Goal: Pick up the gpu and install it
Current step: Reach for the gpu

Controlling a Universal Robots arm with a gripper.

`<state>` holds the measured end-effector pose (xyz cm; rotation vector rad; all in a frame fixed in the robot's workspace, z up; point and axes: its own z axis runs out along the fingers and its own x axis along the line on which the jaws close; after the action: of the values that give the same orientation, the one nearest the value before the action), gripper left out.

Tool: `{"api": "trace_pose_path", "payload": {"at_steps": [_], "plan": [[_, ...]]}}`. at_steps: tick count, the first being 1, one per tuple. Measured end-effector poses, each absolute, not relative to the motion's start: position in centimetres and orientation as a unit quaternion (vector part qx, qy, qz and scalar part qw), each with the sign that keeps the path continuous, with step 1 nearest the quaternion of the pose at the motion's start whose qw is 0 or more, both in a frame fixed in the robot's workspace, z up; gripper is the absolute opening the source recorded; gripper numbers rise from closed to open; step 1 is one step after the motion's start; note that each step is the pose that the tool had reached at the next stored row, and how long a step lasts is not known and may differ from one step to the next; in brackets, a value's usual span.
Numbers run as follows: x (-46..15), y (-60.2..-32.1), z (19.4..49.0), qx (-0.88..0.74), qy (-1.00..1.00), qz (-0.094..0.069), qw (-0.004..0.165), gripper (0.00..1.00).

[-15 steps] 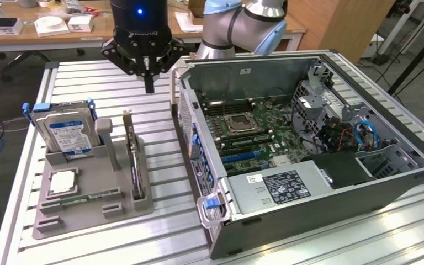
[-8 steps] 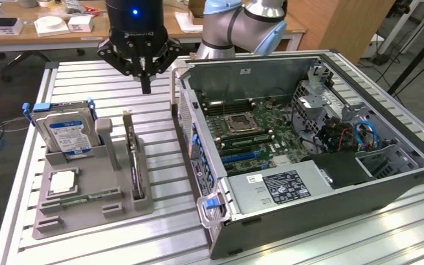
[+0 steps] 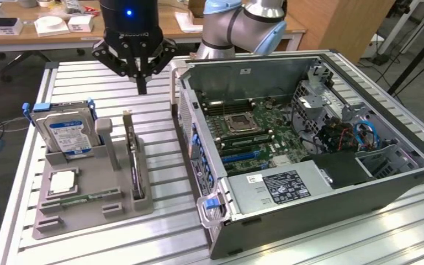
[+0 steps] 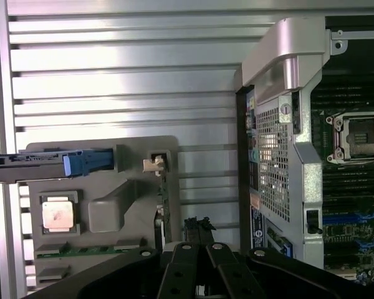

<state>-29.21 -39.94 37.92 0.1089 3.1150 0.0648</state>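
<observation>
One gripper point(image 3: 142, 88): you have its fingers pressed together on nothing. It hangs above the slatted table point(image 3: 86, 83), just off the side of the grey holder tray point(image 3: 139, 205) nearest the computer case.
Gpu point(image 3: 131, 154): stands on its long edge in a tray slot, with its pale bracket at the end nearer the gripper. It is near the fingertips but untouched.
Tray neighbours: a hard drive point(image 3: 66, 132) with blue rails stands upright on the exterior view's left of the card. A processor point(image 3: 63, 181) and a memory stick point(image 3: 86, 197) lie flat in front of the drive.
Computer case point(image 3: 388, 165): lies open on its side on the exterior view's right of the tray, motherboard point(image 3: 256, 132) exposed. The card is not yet installed.
Step in hand: approach for the pick, as I judge it.
Handling advice: part the jaws before you descend, because closed tips would strike the thin top edge. Set them across the board's thickness, near mid-length, so it lifts level. Grip the board, not the bracket.
Risk: a tilted pull would likely bind the card in its slot, so draw it straight up.
</observation>
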Motion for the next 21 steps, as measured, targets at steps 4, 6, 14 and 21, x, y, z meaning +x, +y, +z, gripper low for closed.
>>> {"api": "trace_pose_path", "payload": {"at_steps": [4,6,14,21], "plan": [[-29.6,-39.9,37.9,0.035,0.999,0.021,0.012,0.11],[-29.8,-39.9,37.9,0.035,0.999,0.021,0.012,0.11],[-30.4,-39.9,37.8,0.035,0.999,0.021,0.012,0.11],[-31.2,-40.0,37.7,0.035,0.999,0.021,0.012,0.11]]}}
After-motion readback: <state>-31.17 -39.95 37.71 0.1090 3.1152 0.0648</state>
